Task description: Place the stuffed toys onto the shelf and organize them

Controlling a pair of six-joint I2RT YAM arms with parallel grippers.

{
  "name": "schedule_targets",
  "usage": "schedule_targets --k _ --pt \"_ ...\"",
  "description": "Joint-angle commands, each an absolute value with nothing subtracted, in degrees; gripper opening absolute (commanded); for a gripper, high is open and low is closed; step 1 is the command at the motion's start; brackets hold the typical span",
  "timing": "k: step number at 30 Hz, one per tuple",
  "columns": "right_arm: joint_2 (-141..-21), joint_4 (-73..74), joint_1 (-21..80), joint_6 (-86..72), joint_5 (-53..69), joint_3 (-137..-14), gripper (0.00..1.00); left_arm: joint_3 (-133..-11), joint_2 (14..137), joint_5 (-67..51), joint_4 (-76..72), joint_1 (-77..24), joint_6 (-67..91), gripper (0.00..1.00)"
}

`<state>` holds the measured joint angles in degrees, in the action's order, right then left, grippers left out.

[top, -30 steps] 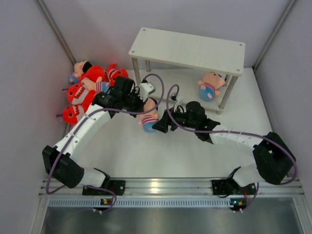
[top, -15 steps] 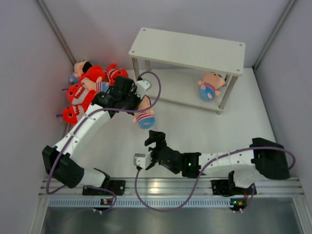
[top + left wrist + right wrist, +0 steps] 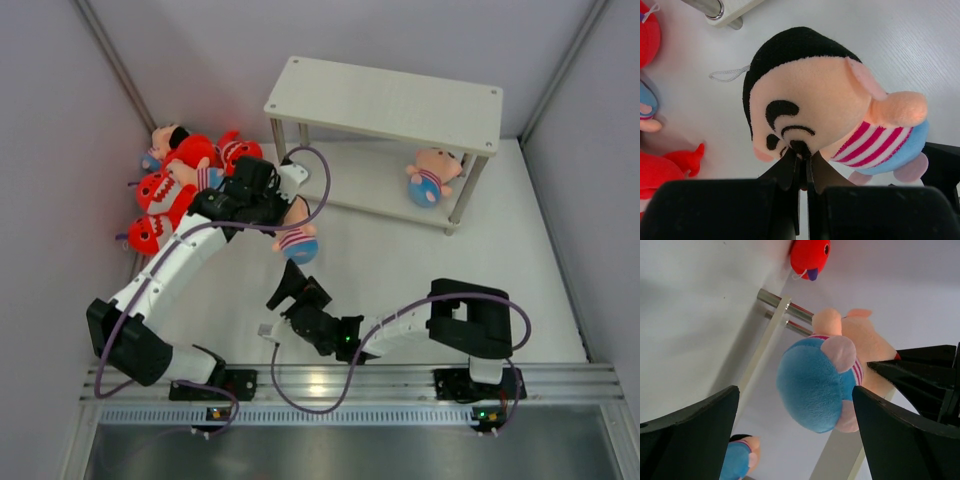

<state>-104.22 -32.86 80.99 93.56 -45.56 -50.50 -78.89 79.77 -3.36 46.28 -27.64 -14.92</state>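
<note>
My left gripper (image 3: pixel 283 217) is shut on a peach-skinned doll (image 3: pixel 297 236) with a striped shirt and blue bottom, and holds it in front of the shelf's left legs. In the left wrist view the fingertips (image 3: pixel 801 156) pinch the doll's face (image 3: pixel 825 110). My right gripper (image 3: pixel 290 290) is open and empty, just on the near side of that doll, pointing at its blue bottom (image 3: pixel 815 390). The off-white shelf (image 3: pixel 385 100) stands at the back, with a second doll (image 3: pixel 430 175) on its lower tier. Red sharks and dolls (image 3: pixel 180 185) lie piled at the left.
The shelf's silver legs (image 3: pixel 785 307) stand just beyond the held doll. A red shark (image 3: pixel 810 252) lies past them. The grey side walls are close to the toy pile on the left and to the shelf on the right. The right arm is folded back near its base (image 3: pixel 470 330).
My right gripper has drawn back from the held doll towards the near edge, and the arm has folded up. The left gripper still holds the doll in nearly the same place.
</note>
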Motion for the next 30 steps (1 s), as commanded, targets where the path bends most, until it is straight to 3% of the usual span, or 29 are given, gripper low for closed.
schedule_targets --k 1,9,12,15,19,26,28,30 --pt "-104.68 -37.11 79.55 96.88 -48.43 -55.01 0.95 -80.33 77.87 -3.78 43.95 -27.86 -14.85 0.00" --pt "-104.59 -28.66 78.40 93.25 -46.67 -59.50 0.95 -79.54 77.96 -3.60 43.95 -28.21 -15.29 0.00" --pt "-103.71 -18.22 78.14 85.98 -44.74 -62.57 0.93 -79.63 77.96 -3.87 43.95 -28.30 -15.55 0.00" --pt "-102.83 -14.25 77.26 80.51 -42.81 -65.30 0.87 -79.63 77.78 -3.69 43.94 -28.47 -16.17 0.00" --pt "-104.41 -13.71 76.20 80.77 -45.51 -66.62 0.58 -79.37 77.26 -3.87 43.95 -28.56 -16.79 0.00" --pt "-105.03 -11.24 74.45 80.33 -46.67 -67.50 0.70 -78.75 76.38 -3.52 43.95 -28.74 -18.02 0.00" --pt "-104.94 -11.34 73.92 81.29 -47.02 -67.59 0.69 -78.66 76.11 -3.69 43.95 -28.74 -18.46 0.00" --pt "-104.85 -12.48 73.30 81.74 -46.67 -67.76 0.62 -78.75 75.85 -4.91 44.03 -28.83 -18.28 0.00"
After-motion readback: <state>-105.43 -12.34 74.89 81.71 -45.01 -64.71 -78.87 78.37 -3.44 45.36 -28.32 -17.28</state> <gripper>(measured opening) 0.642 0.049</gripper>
